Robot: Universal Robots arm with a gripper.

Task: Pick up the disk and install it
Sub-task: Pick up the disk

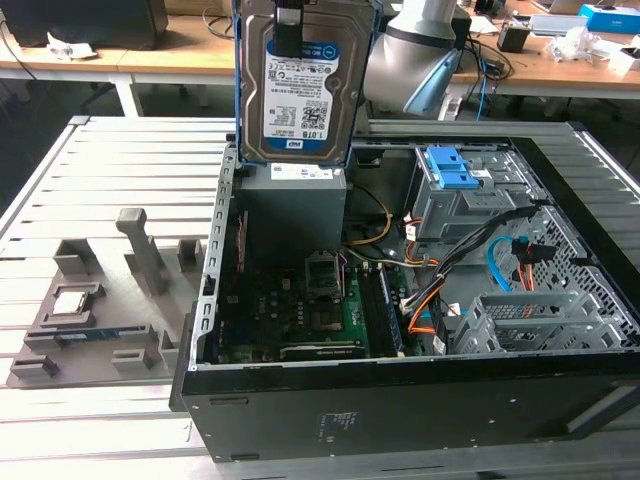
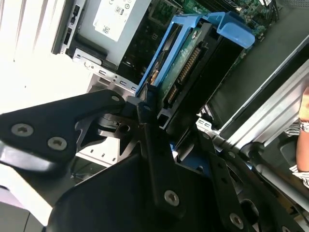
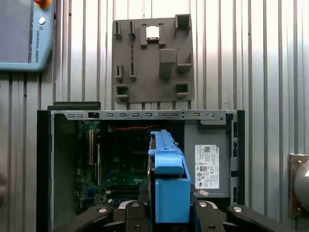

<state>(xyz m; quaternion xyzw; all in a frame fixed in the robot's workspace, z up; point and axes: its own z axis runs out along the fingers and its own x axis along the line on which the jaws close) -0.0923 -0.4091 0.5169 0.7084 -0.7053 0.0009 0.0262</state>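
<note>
Finding: my pincer [image 2: 147, 106] is clamped on the disk [image 1: 300, 95], one finger across the labelled face and the other behind it, gripping at the upper end so the body hangs free below. In the exterior view the disk is upright, label toward that camera, at about eleven o'clock of the open case [image 1: 400, 400]. Its lower edge is just above the power supply [image 1: 295, 200] and, as far as I can judge, not resting on it. I read this upright, lifted carriage as deliberate: it keeps the blue rails [image 2: 166, 53] clear of the case wall and of the cables [image 1: 470, 250] strung across the interior. In the first wrist view the disk shows edge-on, with the motherboard [image 3: 116, 164] beneath, which confirms it is over the case and no longer over the desk [image 1: 120, 180]. The grey holder [image 1: 90, 320] at nine o'clock carries the small chip [image 1: 72, 303], well apart from my grip and untouched. The cage [image 1: 455, 185] with its light-blue latch stands at about two o'clock inside the case, well apart from the disk. Judgement: pickup is done, and the install is not, since the disk sits in no bay.
</note>
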